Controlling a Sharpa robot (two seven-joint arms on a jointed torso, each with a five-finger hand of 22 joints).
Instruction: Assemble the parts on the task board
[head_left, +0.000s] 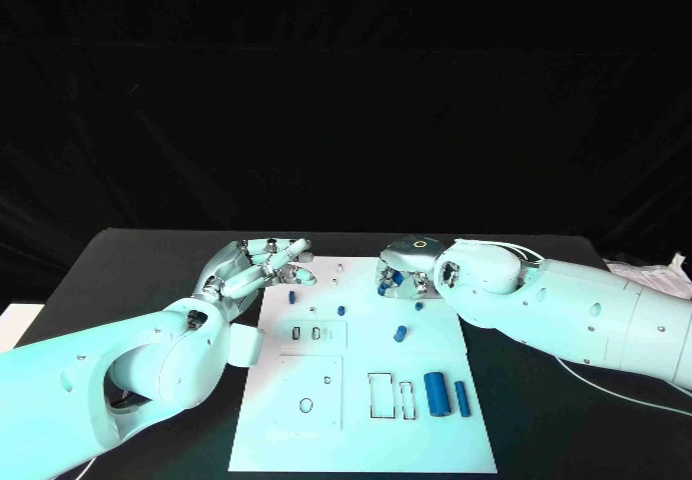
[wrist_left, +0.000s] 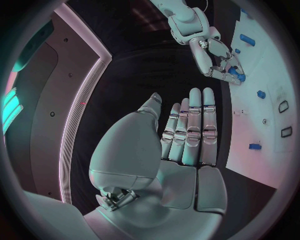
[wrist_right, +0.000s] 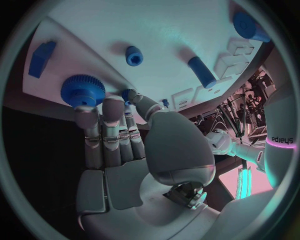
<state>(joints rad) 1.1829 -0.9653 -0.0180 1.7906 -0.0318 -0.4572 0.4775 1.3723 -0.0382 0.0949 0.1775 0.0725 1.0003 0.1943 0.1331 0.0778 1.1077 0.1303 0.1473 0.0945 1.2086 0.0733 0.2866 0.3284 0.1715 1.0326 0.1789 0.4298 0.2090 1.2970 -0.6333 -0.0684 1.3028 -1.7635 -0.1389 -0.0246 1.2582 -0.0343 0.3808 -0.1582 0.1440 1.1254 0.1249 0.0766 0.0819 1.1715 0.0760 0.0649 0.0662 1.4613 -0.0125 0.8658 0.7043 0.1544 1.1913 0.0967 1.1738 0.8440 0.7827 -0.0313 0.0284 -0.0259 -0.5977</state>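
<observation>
The white task board (head_left: 361, 420) lies in the middle of the table. My right hand (head_left: 404, 268) reaches over its far edge. In the right wrist view its fingers (wrist_right: 106, 125) lie against a blue toothed gear (wrist_right: 82, 90), and the thumb and a finger pinch a small blue part (wrist_right: 127, 93) beside it. The left wrist view shows the right hand (wrist_left: 215, 55) with its fingertips closed round that blue part (wrist_left: 236, 76). My left hand (head_left: 264, 265) hovers at the board's far left corner, fingers (wrist_left: 190, 125) straight and holding nothing.
Loose blue parts lie on the board: a peg (head_left: 291, 296), a short piece (head_left: 400, 333) and two cylinders (head_left: 436, 393) (head_left: 462, 396) at the near right. Several empty slots (head_left: 379, 395) mark the board. A white cable (head_left: 642, 275) lies at the table's right edge.
</observation>
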